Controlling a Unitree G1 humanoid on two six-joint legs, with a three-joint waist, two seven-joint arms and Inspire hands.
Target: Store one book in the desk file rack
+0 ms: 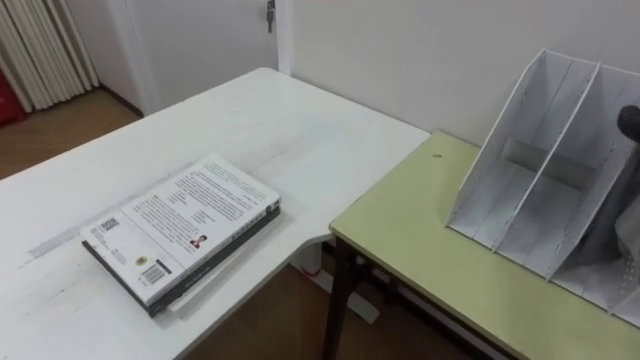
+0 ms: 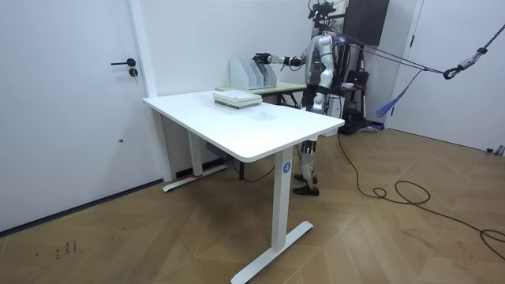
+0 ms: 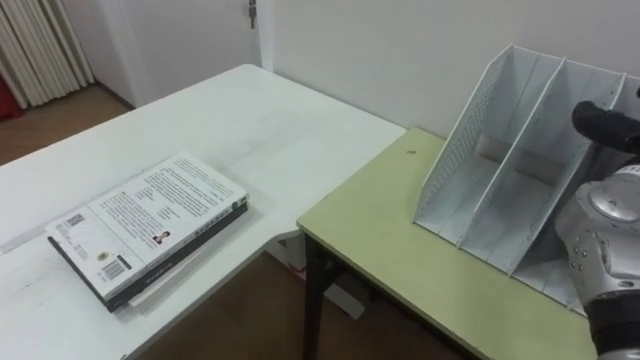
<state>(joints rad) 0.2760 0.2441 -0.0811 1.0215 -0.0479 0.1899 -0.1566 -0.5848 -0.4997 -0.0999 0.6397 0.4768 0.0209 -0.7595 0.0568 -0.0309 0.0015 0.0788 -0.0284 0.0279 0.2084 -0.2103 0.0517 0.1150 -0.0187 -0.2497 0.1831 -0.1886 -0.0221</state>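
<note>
Two stacked books [image 1: 180, 225] lie flat on the white desk [image 1: 250, 120], the top one with its white printed back cover up. The white mesh file rack [image 1: 545, 190] stands on the green table [image 1: 420, 240] to the right, and the slots I can see are empty. My right hand [image 3: 600, 125] is stretched out at the rack's upper right edge, dark against the dividers, with its fingers out of sight. In the room view that right hand [image 2: 260, 57] hovers over the file rack [image 2: 254, 72]. My left hand [image 2: 309, 101] hangs at my side.
The green table butts against the white desk's corner, with a floor gap [image 1: 290, 310] below. A wall runs behind both. A door [image 2: 71, 95] is at the room view's left. I stand at the desk's far end.
</note>
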